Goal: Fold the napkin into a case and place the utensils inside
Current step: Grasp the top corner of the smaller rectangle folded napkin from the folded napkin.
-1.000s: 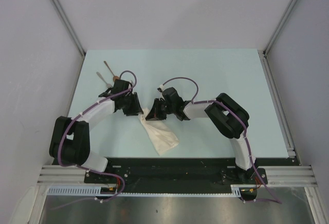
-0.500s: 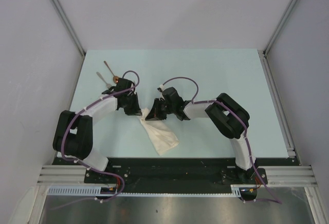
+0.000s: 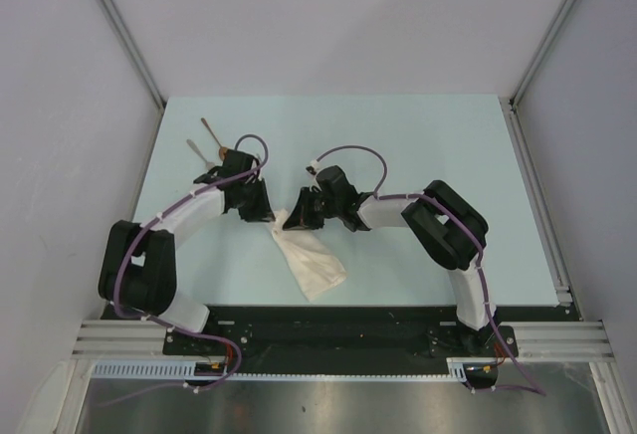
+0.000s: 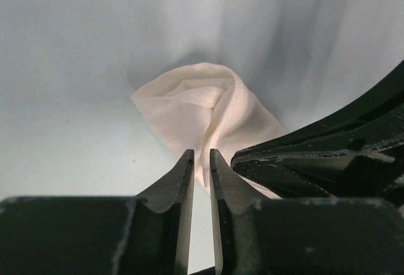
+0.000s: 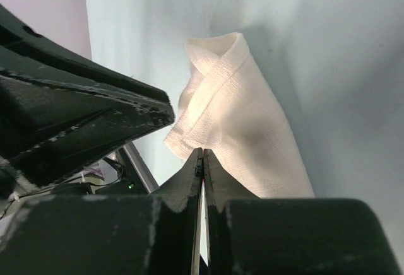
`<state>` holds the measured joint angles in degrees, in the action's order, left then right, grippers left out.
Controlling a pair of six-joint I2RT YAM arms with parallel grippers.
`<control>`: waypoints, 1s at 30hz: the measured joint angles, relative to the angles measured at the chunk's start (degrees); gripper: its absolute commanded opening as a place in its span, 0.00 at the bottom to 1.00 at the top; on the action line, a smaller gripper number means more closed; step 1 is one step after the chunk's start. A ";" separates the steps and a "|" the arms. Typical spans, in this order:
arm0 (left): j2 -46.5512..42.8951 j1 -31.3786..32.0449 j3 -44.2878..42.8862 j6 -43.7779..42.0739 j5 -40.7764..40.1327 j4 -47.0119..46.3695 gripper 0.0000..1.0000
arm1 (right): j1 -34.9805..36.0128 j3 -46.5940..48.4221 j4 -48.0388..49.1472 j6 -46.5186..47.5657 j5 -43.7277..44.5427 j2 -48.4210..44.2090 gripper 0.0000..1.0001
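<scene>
Cream napkin sits bunched between your grippers: the right gripper pinches its edge, jaws pressed together. The left gripper shows a slit, so you cannot tell if it grips.

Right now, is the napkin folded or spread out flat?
Folded: the napkin is a narrow strip, its layers curled over at one end.

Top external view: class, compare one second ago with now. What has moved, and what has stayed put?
Both arms' elbows shifted slightly, the right one rightward. The left gripper and right gripper stayed at the far end of the napkin; no grasp or release shows. The napkin, fork and spoon did not move.
</scene>
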<state>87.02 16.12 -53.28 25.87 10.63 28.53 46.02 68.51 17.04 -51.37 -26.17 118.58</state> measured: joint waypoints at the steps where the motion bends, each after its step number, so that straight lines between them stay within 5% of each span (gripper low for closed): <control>1: -0.39 0.00 0.00 0.02 0.00 0.07 0.21 | -0.02 -0.11 0.00 0.02 0.00 0.00 0.06; 5: -2.19 0.00 0.02 0.07 -0.20 0.68 0.23 | -0.04 -0.50 -0.02 0.02 -0.02 0.00 0.05; 10: -3.91 0.00 0.02 0.09 -1.09 1.22 0.13 | -0.13 -0.59 0.00 0.02 -0.02 0.00 0.05; 26: 0.87 0.92 0.13 0.07 -0.83 0.92 0.26 | -0.13 -0.79 0.04 0.00 -0.02 0.00 0.05; 30: 0.98 1.14 0.15 0.09 -0.76 0.31 0.22 | -0.13 -0.76 0.04 0.00 -0.02 0.00 0.05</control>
<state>88.01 17.26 -53.12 25.96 9.87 28.84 45.89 67.75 17.08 -51.37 -26.20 118.58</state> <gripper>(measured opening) 0.253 0.054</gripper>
